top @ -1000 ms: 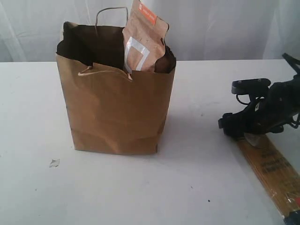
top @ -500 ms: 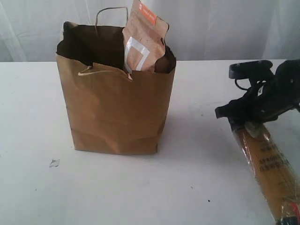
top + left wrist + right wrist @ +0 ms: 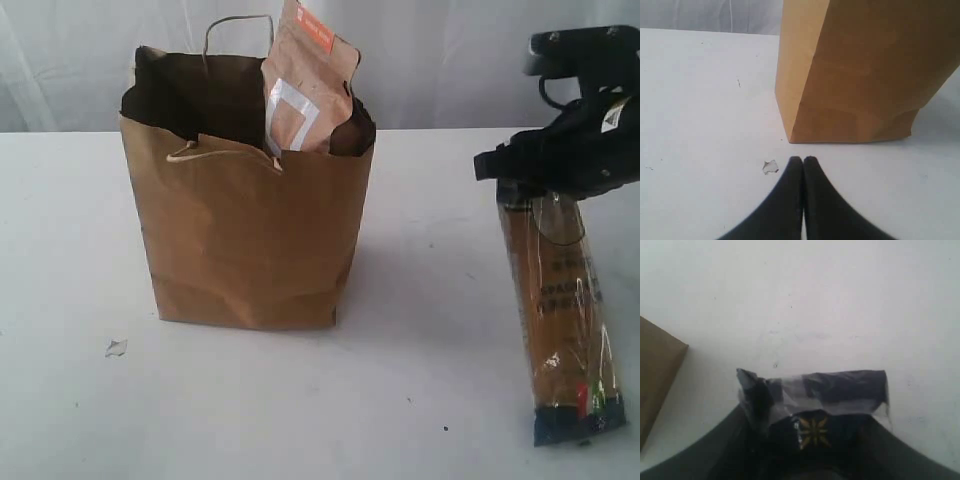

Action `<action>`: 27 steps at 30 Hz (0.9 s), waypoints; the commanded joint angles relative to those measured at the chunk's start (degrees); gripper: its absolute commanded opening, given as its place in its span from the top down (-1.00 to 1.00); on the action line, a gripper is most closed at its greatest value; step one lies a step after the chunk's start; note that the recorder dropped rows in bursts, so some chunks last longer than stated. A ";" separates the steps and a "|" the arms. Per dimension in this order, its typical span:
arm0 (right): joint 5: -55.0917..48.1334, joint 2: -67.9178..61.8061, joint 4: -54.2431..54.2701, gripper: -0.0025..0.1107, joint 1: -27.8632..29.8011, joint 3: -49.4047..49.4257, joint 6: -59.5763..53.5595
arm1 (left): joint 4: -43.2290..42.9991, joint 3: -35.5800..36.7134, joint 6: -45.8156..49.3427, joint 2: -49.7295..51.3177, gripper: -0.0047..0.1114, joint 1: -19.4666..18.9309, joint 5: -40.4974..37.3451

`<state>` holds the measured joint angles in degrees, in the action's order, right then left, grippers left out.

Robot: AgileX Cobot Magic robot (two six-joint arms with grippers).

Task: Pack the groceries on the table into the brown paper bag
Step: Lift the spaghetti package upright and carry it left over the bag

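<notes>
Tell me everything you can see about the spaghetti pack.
The spaghetti pack is a long clear plastic sleeve of golden pasta with dark printing and a dark-blue bottom band. It hangs nearly upright, right of the brown paper bag, pinched at its top by the right gripper. Whether its lower end touches the table is unclear.

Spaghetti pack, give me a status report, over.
Right gripper shut on spaghetti pack, hanging upright beside the bag. Left gripper shut, empty, held high in front of the bag. Pouch already in bag. Nothing between pack and bag.
</notes>
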<state>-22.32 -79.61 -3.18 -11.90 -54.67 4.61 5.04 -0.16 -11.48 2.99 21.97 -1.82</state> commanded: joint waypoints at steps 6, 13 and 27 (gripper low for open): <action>1.44 8.16 0.23 0.96 -0.03 -0.12 -1.13 | 0.40 0.16 -0.08 -0.31 0.92 -0.01 0.19; 1.44 12.71 0.68 0.96 -0.03 -0.12 -1.78 | 0.40 0.16 -0.08 -0.31 0.92 -0.01 0.19; -1.42 21.51 2.57 0.96 -2.16 -5.76 -2.12 | 0.40 0.16 -0.08 -0.31 0.92 -0.01 0.19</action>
<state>-26.68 -60.67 -0.68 -12.83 -57.04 3.51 5.04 -0.16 -11.48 2.99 21.97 -1.82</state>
